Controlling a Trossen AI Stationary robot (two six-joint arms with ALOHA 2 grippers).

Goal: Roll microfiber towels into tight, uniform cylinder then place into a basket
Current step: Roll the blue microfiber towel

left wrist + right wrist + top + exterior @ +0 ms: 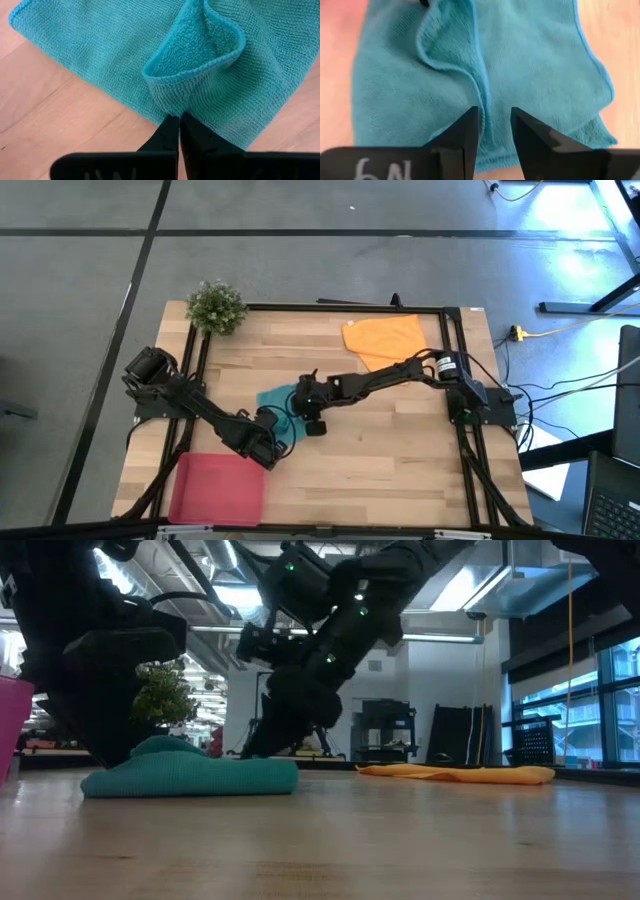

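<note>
Both pincers at the teal towel, mid-surface.
The wooden surface [400,450] carries the red basket [217,488] at its near left corner, the orange towel [385,340] far right; left pincer [179,120] pinches a raised fold of the teal towel [100,55], right pincer [495,117] stands part-open over it.

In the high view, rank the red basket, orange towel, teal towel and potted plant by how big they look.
1. Red basket.
2. Orange towel.
3. Potted plant.
Teal towel: the grippers cover much of it, so its rank is unsure.
</note>
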